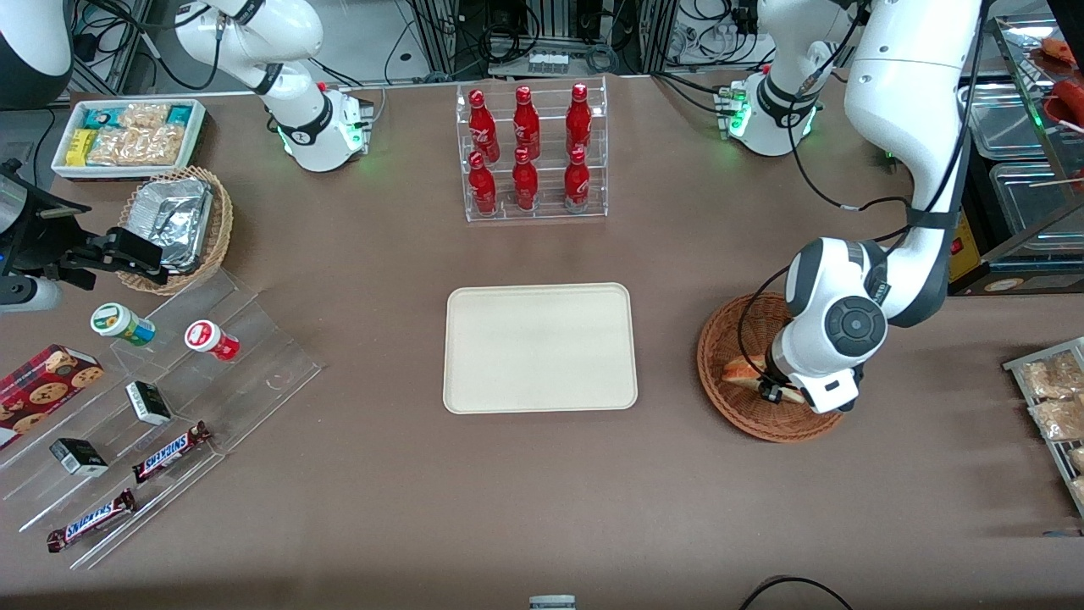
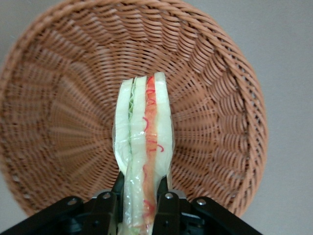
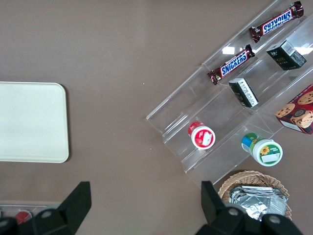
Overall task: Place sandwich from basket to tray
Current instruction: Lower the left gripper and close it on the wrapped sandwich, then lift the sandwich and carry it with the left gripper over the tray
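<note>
Brown table (image 1: 356, 474), fingers (image 2: 168, 208) gripping sandwich (image 2: 144, 147) over basket (image 2: 220, 98)

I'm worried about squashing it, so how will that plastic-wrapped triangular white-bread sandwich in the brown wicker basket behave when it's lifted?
The plastic-wrapped triangular white-bread sandwich is probably soft: the gripper, shut on its edge above the reddish-brown woven wicker basket, could dent the bread. It looks light for its size. The glossy wrap may be slippery, so it could slide or droop from the fingers.
</note>
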Tool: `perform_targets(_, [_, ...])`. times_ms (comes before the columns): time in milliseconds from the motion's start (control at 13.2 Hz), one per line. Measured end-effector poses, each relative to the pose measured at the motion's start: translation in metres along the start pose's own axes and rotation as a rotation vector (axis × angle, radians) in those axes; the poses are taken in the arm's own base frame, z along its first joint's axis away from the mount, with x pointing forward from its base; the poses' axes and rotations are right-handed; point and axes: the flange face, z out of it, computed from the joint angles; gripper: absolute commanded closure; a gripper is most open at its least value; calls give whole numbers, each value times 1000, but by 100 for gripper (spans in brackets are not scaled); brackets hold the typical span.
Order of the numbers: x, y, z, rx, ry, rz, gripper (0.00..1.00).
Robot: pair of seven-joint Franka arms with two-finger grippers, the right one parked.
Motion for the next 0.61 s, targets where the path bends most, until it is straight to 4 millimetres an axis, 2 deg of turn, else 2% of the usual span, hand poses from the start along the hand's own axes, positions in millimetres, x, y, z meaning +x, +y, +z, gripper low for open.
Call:
perform_targets(152, [0,-4,-26,33,-3,41,100])
perform_targets(379, [-7,-10,-88,41,-5,112,100])
perform_targets(606, [-40,-9,-151,16,7,203,100])
